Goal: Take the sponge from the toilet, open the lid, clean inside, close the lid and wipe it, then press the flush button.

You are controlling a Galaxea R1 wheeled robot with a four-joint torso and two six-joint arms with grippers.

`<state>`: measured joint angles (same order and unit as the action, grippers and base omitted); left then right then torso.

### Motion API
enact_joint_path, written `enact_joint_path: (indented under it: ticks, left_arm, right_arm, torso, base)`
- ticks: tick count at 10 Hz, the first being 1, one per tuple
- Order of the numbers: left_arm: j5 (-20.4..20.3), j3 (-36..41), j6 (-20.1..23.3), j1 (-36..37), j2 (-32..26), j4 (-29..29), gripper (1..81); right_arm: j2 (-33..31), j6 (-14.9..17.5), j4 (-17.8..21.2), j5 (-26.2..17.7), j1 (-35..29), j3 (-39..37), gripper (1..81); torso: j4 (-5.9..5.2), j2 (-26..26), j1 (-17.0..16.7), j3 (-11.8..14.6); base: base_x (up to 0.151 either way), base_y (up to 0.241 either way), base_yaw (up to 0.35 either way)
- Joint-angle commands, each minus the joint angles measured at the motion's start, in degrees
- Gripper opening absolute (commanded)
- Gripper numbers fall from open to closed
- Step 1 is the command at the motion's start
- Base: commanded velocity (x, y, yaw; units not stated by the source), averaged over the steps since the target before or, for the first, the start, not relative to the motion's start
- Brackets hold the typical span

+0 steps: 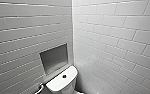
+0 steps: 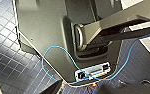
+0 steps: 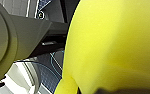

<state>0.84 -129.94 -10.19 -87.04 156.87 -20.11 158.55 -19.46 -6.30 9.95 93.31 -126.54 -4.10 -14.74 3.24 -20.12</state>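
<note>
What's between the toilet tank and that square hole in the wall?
Only bare wall tile between the toilet and the niche, seen in the head view.

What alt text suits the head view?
A white glossy ceramic toilet tank with a dark round flush button on its flat top sits low in a corner of white brick-pattern tiled walls. A square recessed niche is set in the wall above it.

No txt, labels, brands, nos. or signs are coming through readable anywhere. The small white panel (image 2: pixel 92 72) on the robot base (image 2: pixel 41 30) is showing dark marks, too blurred to read. The toilet (image 1: pixel 62 81) tank top & the sponge (image 3: pixel 111 45) are showing plain surfaces.
</note>
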Motion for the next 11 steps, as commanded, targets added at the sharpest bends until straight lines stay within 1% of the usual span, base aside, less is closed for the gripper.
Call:
enact_joint_path:
  ticks: [1,4,5,6,8,11]
  left_arm:
    - [-0.40,17.08,0.17,3.67,-12.63,0.43,81.1]
    - [-0.31,34.05,-0.36,9.99,-24.67,0.60,81.1]
    - [-0.14,38.00,-1.32,12.36,-27.48,0.69,81.1]
    - [1.09,41.96,-1.67,14.65,-30.03,1.13,81.1]
    - [4.08,47.67,-1.85,20.44,-33.19,2.80,81.1]
    - [9.18,55.32,-1.94,29.67,-36.97,7.63,81.1]
  right_arm:
    - [-3.13,0.38,-1.87,-0.72,0.17,3.77,1.0]
    - [-4.53,0.21,-1.61,-0.72,0.09,3.33,1.0]
    - [-4.71,0.12,-1.43,-0.72,0.09,3.15,1.0]
    - [-4.62,0.12,-1.26,-0.72,0.09,2.80,1.0]
    - [-4.27,0.21,-1.17,-0.72,-0.27,1.92,1.0]
    - [-3.48,0.21,-1.26,-0.89,-0.35,0.25,1.0]
  torso:
    - [0.00,0.00,0.00,0.00]
    - [0.00,0.00,0.00,0.00]
    - [0.00,0.00,0.00,0.00]
    - [0.00,0.00,0.00,0.00]
    - [0.00,0.00,0.00,0.00]
    - [0.00,0.00,0.00,0.00]
  base:
    - [0.000,0.000,0.000]
    - [0.000,0.000,0.000]
    - [0.000,0.000,0.000]
    - [0.000,0.000,0.000]
    - [0.000,0.000,0.000]
    - [0.000,0.000,0.000]
